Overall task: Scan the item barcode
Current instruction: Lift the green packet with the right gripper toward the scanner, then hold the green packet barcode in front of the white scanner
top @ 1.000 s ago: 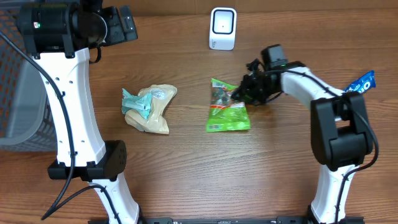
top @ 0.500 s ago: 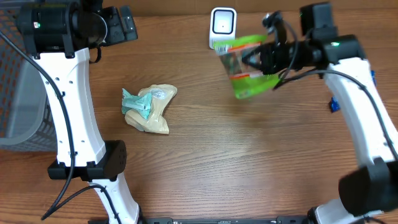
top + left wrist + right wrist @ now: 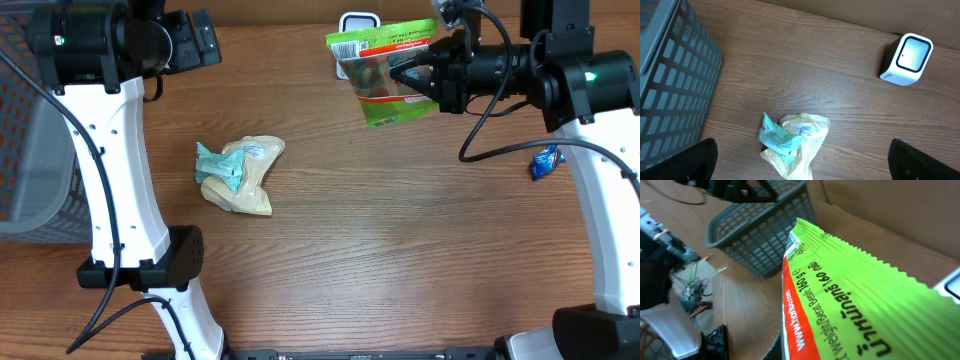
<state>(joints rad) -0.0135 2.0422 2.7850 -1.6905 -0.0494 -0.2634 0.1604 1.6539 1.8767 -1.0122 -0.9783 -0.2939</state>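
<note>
The wood-grain counter (image 3: 400,260) runs back to a cardboard wall. My right end effector (image 3: 405,76) is clamped shut on the green snack bag (image 3: 382,70), pinching it by its right side. The bag hangs in the air above the white scanner (image 3: 358,18) at the back edge, hiding most of it from overhead.

The bag looks light: thin, crinkly film, soft and probably slick, so from a one-sided pinch I expect it to droop and twist. I judge a flat sealed edge the safest place to hold, not the puffed middle. A white patch (image 3: 345,44) at its far corner looks like the barcode.

My left end effector (image 3: 190,42) is spread wide, holding nothing, near the grey mesh basket (image 3: 25,150). A beige-and-teal packet bundle (image 3: 238,175) and a blue packet (image 3: 545,160) lie well apart from the scanner; nothing blocks the way.
</note>
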